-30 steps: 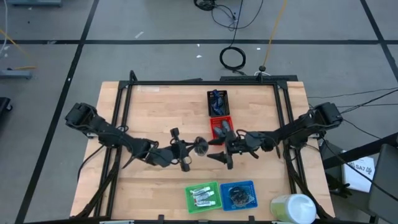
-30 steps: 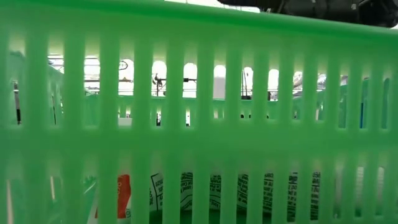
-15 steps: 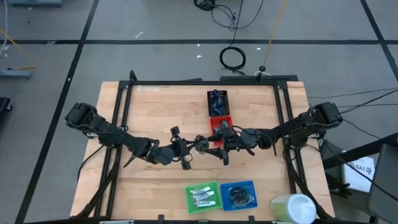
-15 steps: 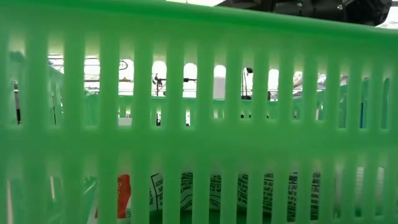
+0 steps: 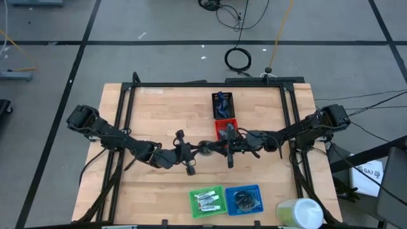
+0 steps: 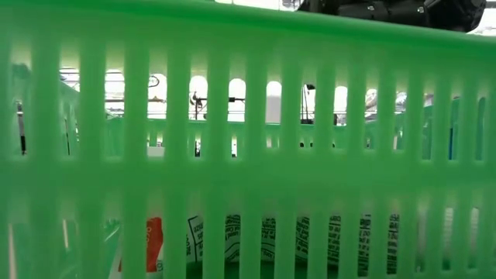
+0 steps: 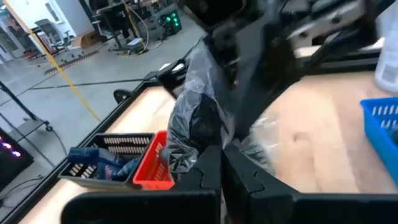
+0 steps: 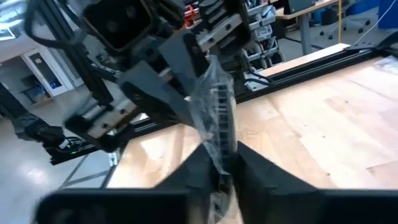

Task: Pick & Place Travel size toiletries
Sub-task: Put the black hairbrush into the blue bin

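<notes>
A round dark pad in clear wrap hangs above the middle of the table between my two grippers. My left gripper comes at it from the table's left and is shut on it. My right gripper meets it from the right and is also shut on it. In the left wrist view the pad stands beyond my left fingers. In the right wrist view the pad stands beyond my right fingers. My left gripper pinches the crinkled clear wrap at its near edge between its two fingers, coming roughly level from the table's left. The pad is lifted clear of the table and stands on edge beyond the fingers. My right gripper pinches the wrap's opposite edge between its two fingers, roughly level from the table's right. The pad stands on edge between the two grippers, clear of the table.
A black basket with dark blue bottles and a red basket stand behind the grippers. Near the front edge stand a green basket with white tubes, a blue basket, and a white-and-green cylinder.
My right gripper has moved toward the table's left, up to the pad held by my left gripper, and has shut on the wrap. The pad has stayed lifted between the two grippers.
</notes>
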Action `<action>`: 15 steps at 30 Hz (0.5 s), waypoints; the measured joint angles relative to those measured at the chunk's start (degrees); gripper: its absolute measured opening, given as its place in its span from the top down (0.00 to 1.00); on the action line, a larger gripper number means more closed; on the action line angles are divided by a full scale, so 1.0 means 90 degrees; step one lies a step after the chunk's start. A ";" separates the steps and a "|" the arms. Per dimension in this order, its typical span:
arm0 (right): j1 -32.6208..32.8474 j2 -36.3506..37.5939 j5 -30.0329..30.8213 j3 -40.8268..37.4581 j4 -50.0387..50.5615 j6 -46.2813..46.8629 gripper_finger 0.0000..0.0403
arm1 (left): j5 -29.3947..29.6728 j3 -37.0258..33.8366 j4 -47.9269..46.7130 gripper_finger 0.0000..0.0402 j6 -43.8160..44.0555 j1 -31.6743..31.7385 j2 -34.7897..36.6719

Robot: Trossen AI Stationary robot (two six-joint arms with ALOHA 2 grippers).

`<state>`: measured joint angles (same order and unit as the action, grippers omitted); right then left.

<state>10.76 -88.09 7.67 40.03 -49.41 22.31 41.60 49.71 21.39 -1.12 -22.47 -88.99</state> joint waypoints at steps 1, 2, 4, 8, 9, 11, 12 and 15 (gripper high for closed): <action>-0.0003 0.0000 0.0004 0.0000 0.0006 -0.0063 0.91 | -0.0021 0.0001 0.0038 1.00 -0.0003 -0.0001 0.0001; -0.0005 0.0000 0.0001 0.0000 0.0012 -0.0128 0.94 | -0.0069 0.0002 0.0055 1.00 -0.0002 -0.0003 0.0005; 0.0015 0.0000 -0.0004 0.0000 0.0020 -0.0251 0.95 | -0.0252 0.0002 0.0138 1.00 0.0018 0.0001 0.0005; 0.0024 0.0007 -0.0061 0.0000 0.0043 -0.0270 0.93 | -0.0690 0.0002 0.0355 0.98 0.0191 -0.0018 0.0005; 0.0025 0.0007 -0.0062 0.0000 0.0065 -0.0274 0.93 | -0.0710 0.0002 0.0370 0.96 0.0284 -0.0018 0.0005; 0.0024 0.0019 -0.0067 0.0000 0.0168 -0.0366 0.94 | -0.0726 0.0002 0.0412 0.91 0.0543 -0.0017 0.0005; 0.0024 0.0062 -0.0084 0.0000 0.0299 -0.0442 0.94 | -0.0734 0.0002 0.0481 0.87 0.0643 -0.0016 0.0005; 0.0022 0.0283 -0.0220 0.0000 0.0696 -0.0597 0.94 | -0.0764 0.0010 0.0752 0.72 0.1133 -0.0045 0.0010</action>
<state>10.96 -85.55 5.69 40.03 -43.15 16.93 34.72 49.80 28.16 9.07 -22.87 -88.90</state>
